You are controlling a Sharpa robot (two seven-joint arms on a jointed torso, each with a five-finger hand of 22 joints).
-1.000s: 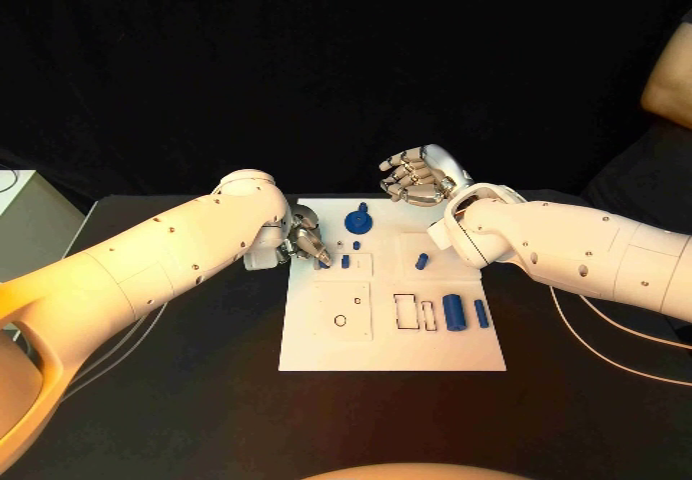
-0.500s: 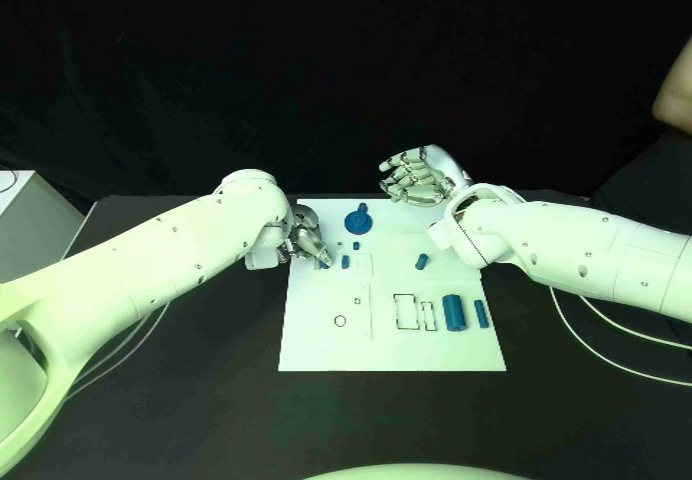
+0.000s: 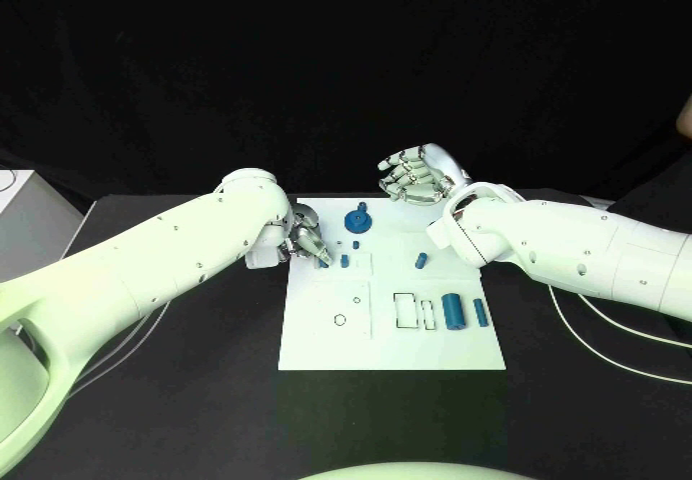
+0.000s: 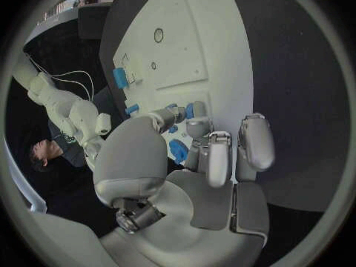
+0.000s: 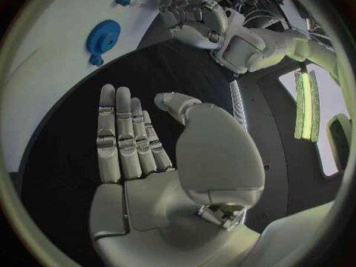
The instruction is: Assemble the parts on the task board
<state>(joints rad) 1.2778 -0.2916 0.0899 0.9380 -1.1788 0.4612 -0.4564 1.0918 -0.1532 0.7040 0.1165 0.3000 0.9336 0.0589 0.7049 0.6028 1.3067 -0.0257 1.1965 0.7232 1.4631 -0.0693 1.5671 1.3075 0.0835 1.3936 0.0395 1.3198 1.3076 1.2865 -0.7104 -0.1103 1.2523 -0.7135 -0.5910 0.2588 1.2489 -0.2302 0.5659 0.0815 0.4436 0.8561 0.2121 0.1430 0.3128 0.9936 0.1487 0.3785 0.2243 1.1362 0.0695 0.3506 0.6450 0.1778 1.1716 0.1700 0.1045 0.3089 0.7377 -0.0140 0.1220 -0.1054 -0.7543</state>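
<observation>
The white task board (image 3: pixel 317 345) lies in the middle of the black table. My left hand (image 3: pixel 306 242) is low over the board's far left corner and pinches a small blue part (image 4: pixel 189 110) between thumb and a fingertip (image 4: pixel 199 109). A second small blue part (image 3: pixel 345 261) stands just beside it. My right hand (image 3: pixel 418 176) is raised beyond the board's far edge, fingers straight, nothing in its palm (image 5: pixel 159 196). A blue gear (image 3: pixel 358 218) lies at the far edge, a blue peg (image 3: pixel 421 261) farther right. Two blue cylinders (image 3: pixel 453 311) lie side by side on the right.
A white box (image 3: pixel 22 212) stands at the table's left edge. Cables (image 3: pixel 613 335) run over the table right of the board, under my right arm. Rectangular slots (image 3: pixel 405 310) and a small ring (image 3: pixel 339 320) mark the board's near half.
</observation>
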